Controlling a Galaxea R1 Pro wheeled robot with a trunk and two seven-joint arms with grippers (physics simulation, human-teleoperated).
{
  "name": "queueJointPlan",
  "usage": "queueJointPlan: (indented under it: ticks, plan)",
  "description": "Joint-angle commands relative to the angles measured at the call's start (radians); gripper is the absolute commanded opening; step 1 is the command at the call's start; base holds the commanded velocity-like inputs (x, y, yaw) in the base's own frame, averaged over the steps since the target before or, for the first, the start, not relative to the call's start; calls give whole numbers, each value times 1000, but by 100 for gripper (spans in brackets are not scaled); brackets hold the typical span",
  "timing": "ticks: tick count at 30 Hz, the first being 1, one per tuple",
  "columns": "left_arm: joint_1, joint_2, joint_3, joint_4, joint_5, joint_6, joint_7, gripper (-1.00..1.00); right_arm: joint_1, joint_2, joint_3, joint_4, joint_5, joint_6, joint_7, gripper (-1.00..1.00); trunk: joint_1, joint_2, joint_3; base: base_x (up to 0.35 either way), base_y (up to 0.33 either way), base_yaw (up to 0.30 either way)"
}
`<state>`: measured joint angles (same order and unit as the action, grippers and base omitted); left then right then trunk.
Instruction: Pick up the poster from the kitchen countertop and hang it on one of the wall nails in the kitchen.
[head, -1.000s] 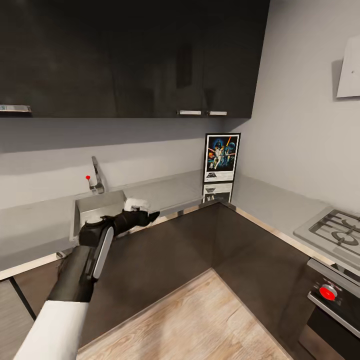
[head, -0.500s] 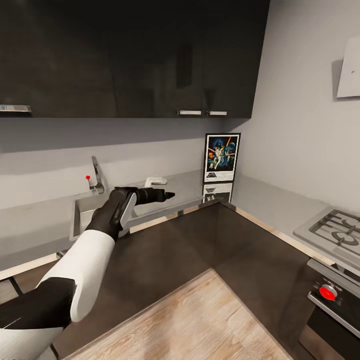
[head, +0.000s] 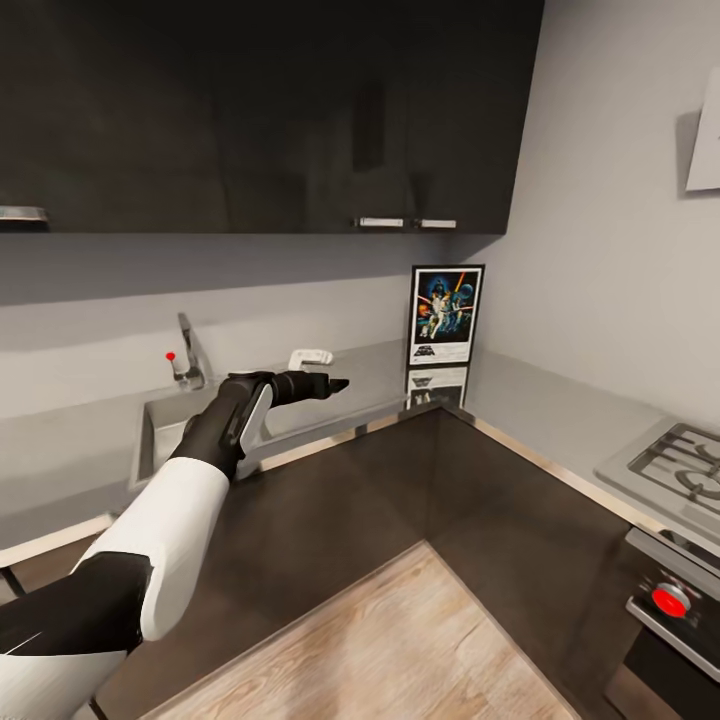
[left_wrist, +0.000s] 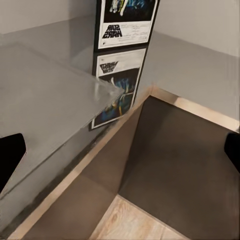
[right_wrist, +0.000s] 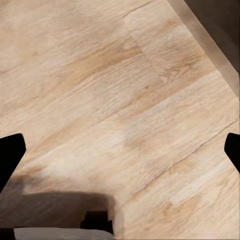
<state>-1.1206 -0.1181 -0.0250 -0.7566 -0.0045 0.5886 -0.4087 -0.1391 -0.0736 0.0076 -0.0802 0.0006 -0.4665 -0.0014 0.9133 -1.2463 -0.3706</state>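
Upright, the poster (head: 445, 315) stands on the kitchen countertop (head: 560, 410).

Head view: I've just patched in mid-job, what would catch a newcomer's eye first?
The poster stands out first: bright figures in a black frame, upright in the corner where the pale kitchen countertop turns, mirrored in the glossy top. Next comes the left end effector, stretched out over the countertop towards the poster and well short of it. Behind the arm sits a steel sink with a tap.
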Motion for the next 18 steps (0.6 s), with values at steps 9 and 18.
queueJointPlan:
  ticks: [9, 18]
  plan:
    - [-1, -1, 2, -1, -1, 5, -3, 100, -1, 3, -1, 11, 1, -3, 0, 100, 1, -1, -15, 319, 0, 0]
    - [-1, -1, 1, -1, 0, 5, -2, 100, -1, 3, 2, 40, 7, -3, 0, 100, 1, -1, -23, 334, 0, 0]
